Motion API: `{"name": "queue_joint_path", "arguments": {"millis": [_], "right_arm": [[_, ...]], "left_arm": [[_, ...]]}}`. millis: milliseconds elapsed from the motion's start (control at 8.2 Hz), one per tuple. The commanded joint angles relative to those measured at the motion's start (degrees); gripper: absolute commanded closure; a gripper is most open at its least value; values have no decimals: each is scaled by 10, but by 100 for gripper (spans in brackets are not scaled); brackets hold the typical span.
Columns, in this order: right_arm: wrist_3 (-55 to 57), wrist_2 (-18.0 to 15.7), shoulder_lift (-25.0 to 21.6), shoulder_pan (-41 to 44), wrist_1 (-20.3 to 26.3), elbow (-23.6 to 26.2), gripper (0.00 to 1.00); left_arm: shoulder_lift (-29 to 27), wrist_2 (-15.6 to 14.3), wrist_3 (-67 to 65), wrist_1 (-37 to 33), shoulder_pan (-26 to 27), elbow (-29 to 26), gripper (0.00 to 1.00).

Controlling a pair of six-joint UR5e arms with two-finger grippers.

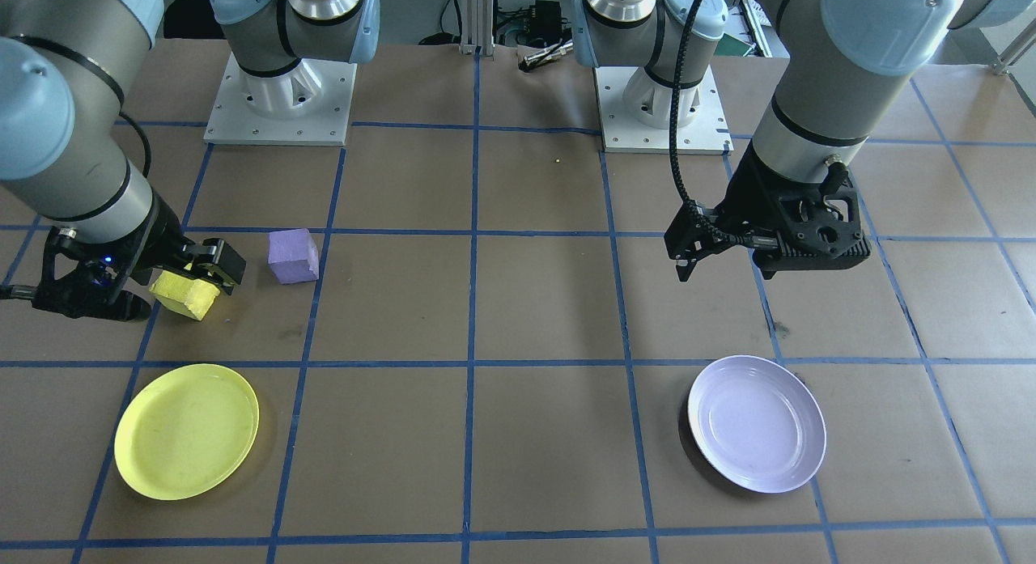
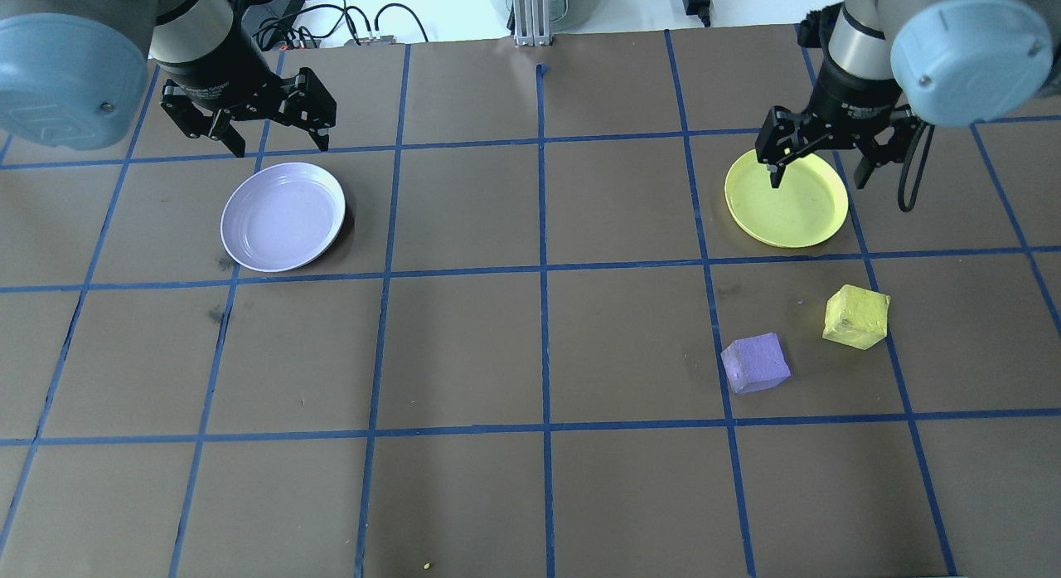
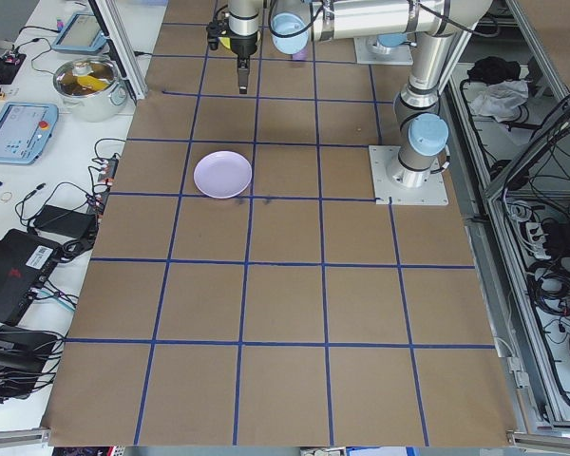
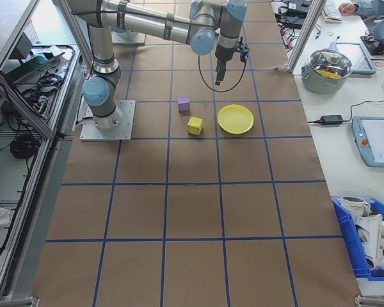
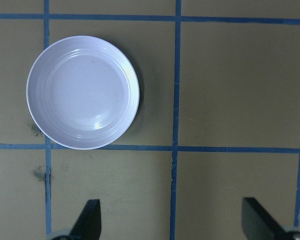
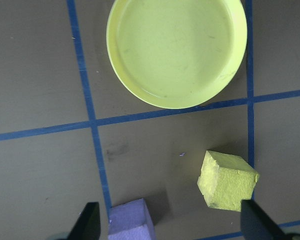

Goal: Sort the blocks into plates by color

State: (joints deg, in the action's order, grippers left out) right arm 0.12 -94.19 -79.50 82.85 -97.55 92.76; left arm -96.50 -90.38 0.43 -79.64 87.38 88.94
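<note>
The yellow cube [image 2: 856,316] and the purple cube [image 2: 755,362] lie apart on the brown table, nearer the robot than the yellow plate [image 2: 786,198]. My right gripper [image 2: 816,178] hangs open, high over that plate's near rim. Its wrist view shows the yellow plate [image 6: 176,50], the yellow cube [image 6: 226,180] and the purple cube [image 6: 131,220], with nothing between the fingertips [image 6: 92,215]. My left gripper [image 2: 280,144] is open too, high above and just short of the empty lavender plate [image 2: 282,217], which also shows in the left wrist view [image 5: 82,91].
Blue tape lines [image 2: 543,267] split the table into squares. The two arm bases [image 1: 279,103] [image 1: 664,111] stand at the robot's edge. Side benches hold a pot [image 4: 329,69], tablets [image 4: 377,141] and a blue bin [image 4: 371,246]. A person's hand [image 4: 351,7] rests at a bench.
</note>
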Motion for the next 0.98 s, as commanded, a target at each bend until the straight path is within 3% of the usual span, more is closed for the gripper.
{"name": "queue_joint_path", "arguments": {"millis": [0,122,854], "right_arm": [[23,-2,-6,-92,-172,160,0],[26,1,-2,-122,-213,201,0],[18,-13,16,-132,-221,255,0]], "left_arm": [[0,-1,0,0,0,0,0],[-1,-1,0,0,0,1,0],[-1,-2,1,0,-1,0,0]]}}
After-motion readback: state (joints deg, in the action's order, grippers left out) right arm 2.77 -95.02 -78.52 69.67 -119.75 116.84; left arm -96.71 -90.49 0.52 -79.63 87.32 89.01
